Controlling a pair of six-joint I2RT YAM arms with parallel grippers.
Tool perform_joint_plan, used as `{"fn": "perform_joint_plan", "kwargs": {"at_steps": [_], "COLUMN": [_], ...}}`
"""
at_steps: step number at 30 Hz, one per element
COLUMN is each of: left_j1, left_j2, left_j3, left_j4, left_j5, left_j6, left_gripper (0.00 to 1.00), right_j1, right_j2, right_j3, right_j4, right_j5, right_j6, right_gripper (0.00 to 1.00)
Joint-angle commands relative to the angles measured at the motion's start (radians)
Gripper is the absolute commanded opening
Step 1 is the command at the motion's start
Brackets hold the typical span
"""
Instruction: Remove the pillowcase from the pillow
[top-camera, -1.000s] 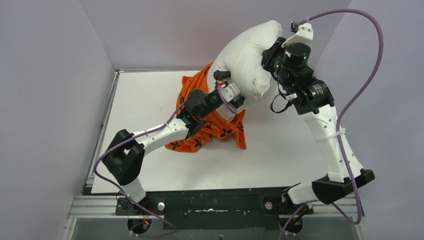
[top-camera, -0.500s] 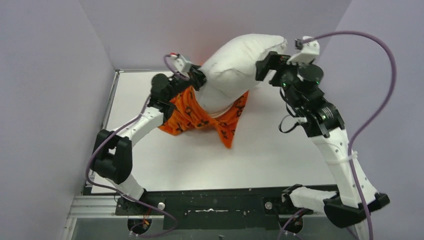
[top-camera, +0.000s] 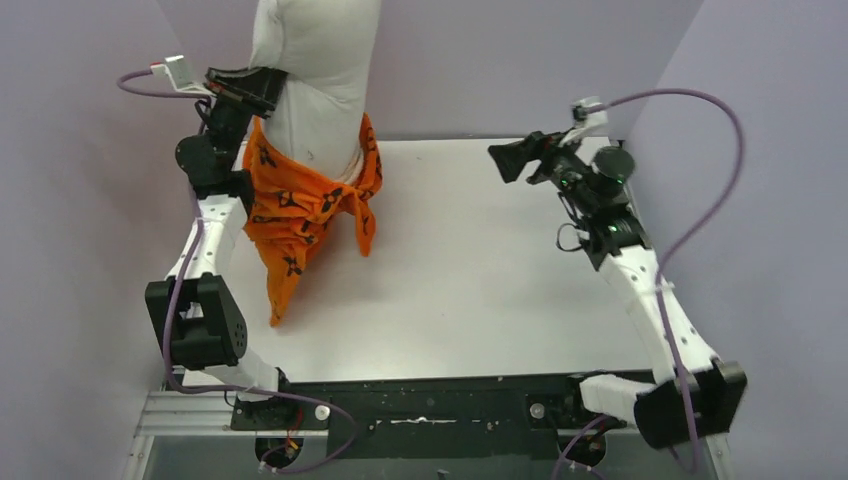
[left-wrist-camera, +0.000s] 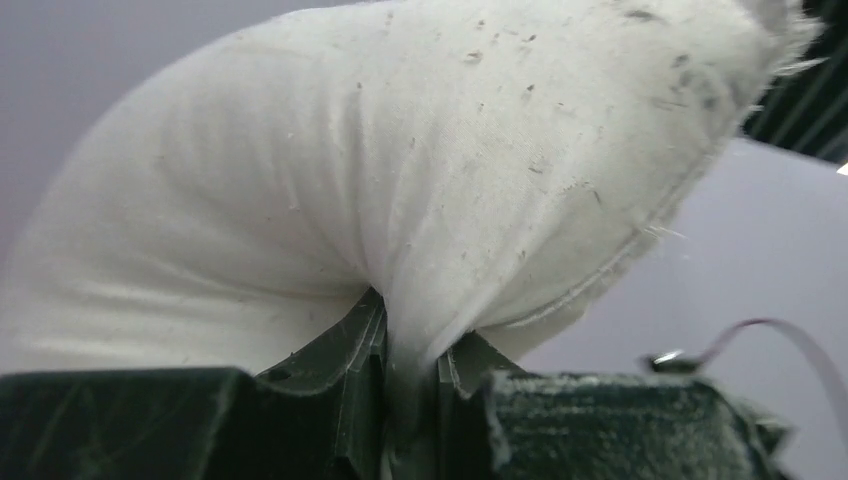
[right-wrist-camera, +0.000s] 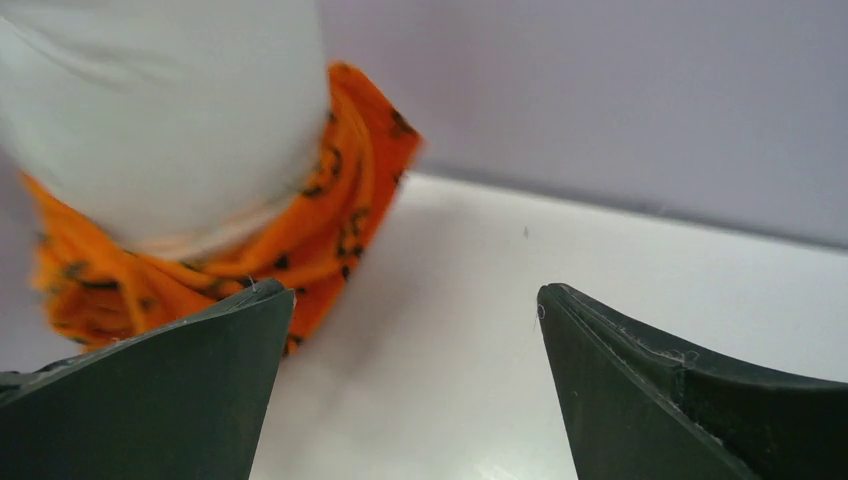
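Note:
The white pillow (top-camera: 318, 70) hangs upright at the back left, lifted off the table, its top out of frame. My left gripper (top-camera: 262, 88) is shut on a fold of the pillow (left-wrist-camera: 420, 200), pinched between the dark jaws. The orange pillowcase (top-camera: 300, 205) with black motifs is bunched round the pillow's lower end and droops toward the table. In the right wrist view the pillowcase (right-wrist-camera: 330, 230) and the pillow (right-wrist-camera: 170, 110) sit at upper left. My right gripper (top-camera: 515, 160) is open and empty at the back right, apart from the pillow, and its fingers (right-wrist-camera: 170, 400) stand wide.
The white table (top-camera: 480, 290) is bounded by lilac walls (top-camera: 90, 150) on the left, back and right. The left arm stands close against the left wall. Purple cables (top-camera: 700, 130) loop off both arms.
My right gripper has let go of the pillow and come down a little. My left gripper has closed on the pillow and carried it up and to the left, pillowcase hanging below.

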Motion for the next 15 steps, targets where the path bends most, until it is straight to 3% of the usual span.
{"fn": "perform_joint_plan", "kwargs": {"at_steps": [1,4,8,15], "left_j1": [0.088,0.132,0.142,0.142], "left_j2": [0.031,0.103,0.188,0.232], "left_j3": [0.229,0.327,0.436,0.529], "left_j4": [0.454,0.533,0.618,0.657], "left_j5": [-0.047,-0.061,-0.075,-0.06], "left_j6": [-0.528,-0.715,-0.899,-0.99], "left_gripper": [0.0,0.0,0.0,0.0], "right_j1": [0.041,0.068,0.069,0.087], "right_j2": [0.214,0.338,0.502,0.731], "right_j3": [0.012,0.089,0.176,0.303], "right_j4": [0.147,0.195,0.331,0.709], "right_j5": [-0.193,-0.199,-0.328,-0.512], "right_j6": [-0.025,-0.042,0.035,0.346], "right_gripper": [1.0,0.98,0.96,0.96]}}
